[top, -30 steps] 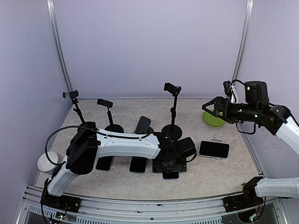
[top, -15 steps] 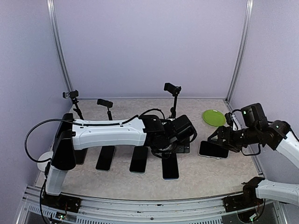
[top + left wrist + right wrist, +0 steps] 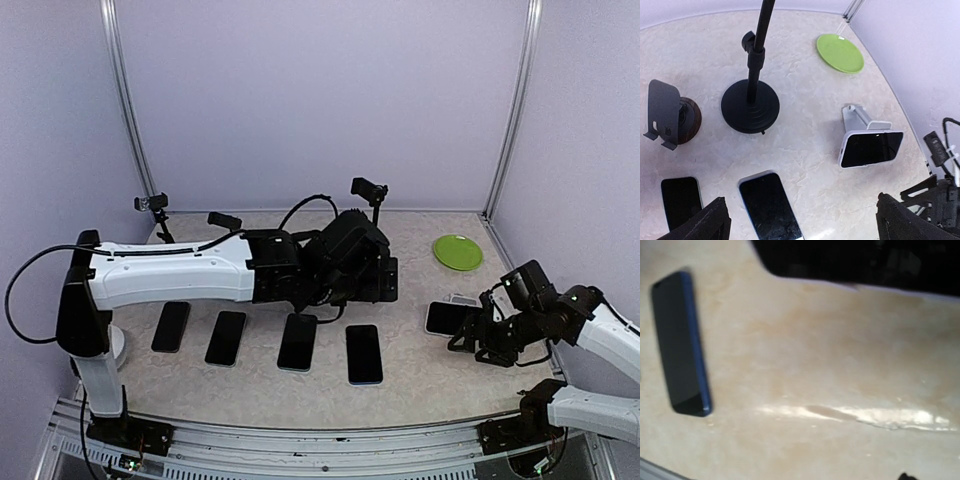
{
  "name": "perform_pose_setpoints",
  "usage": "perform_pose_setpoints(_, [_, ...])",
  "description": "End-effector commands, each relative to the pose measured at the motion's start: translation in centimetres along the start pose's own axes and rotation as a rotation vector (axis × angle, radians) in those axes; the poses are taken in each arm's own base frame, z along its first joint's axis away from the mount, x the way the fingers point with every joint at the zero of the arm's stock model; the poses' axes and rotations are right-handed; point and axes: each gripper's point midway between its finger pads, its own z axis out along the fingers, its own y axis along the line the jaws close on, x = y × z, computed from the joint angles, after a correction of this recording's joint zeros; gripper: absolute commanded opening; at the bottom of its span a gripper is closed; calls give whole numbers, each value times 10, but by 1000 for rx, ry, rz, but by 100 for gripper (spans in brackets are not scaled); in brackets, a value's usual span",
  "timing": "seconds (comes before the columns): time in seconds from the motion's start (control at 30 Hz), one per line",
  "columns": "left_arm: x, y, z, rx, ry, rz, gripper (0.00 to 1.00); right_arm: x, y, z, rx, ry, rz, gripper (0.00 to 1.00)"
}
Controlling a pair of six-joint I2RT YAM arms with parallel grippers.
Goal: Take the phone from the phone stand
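The phone (image 3: 443, 318) has a dark screen and a white case. It leans sideways on a small white stand (image 3: 462, 299) at the right of the table. It also shows in the left wrist view (image 3: 871, 149) with the stand (image 3: 860, 116) behind it. My right gripper (image 3: 468, 335) is low at the phone's near right side, close to it, open and empty. In the blurred right wrist view the phone's dark screen (image 3: 865, 260) fills the top edge. My left gripper (image 3: 385, 280) hovers open and empty above the table's middle, left of the phone.
Several dark phones lie flat in a row near the front, one (image 3: 364, 353) nearest the stand and one (image 3: 297, 341) beside it. A green plate (image 3: 458, 252) sits at the back right. A black tripod (image 3: 750, 106) and a wooden-base holder (image 3: 670, 117) stand behind.
My right arm swung down from by the green plate to just beside the phone on the stand. My left arm lifted off the flat phones and moved back, away from the table's front.
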Motion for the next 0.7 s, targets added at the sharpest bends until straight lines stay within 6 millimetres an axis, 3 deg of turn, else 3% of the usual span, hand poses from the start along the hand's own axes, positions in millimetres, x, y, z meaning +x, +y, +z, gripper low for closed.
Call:
perform_pose_setpoints(0.0, [-48, -19, -34, 158, -142, -9, 99, -8, -4, 13, 14, -30, 13, 83])
perform_pose_setpoints(0.43, [-71, 9, -35, 120, -161, -43, 99, -25, -19, 53, 81, -56, -24, 59])
perform_pose_setpoints(0.67, [-74, 18, -30, 99, -157, -54, 99, -28, -33, 72, 141, -48, -19, 58])
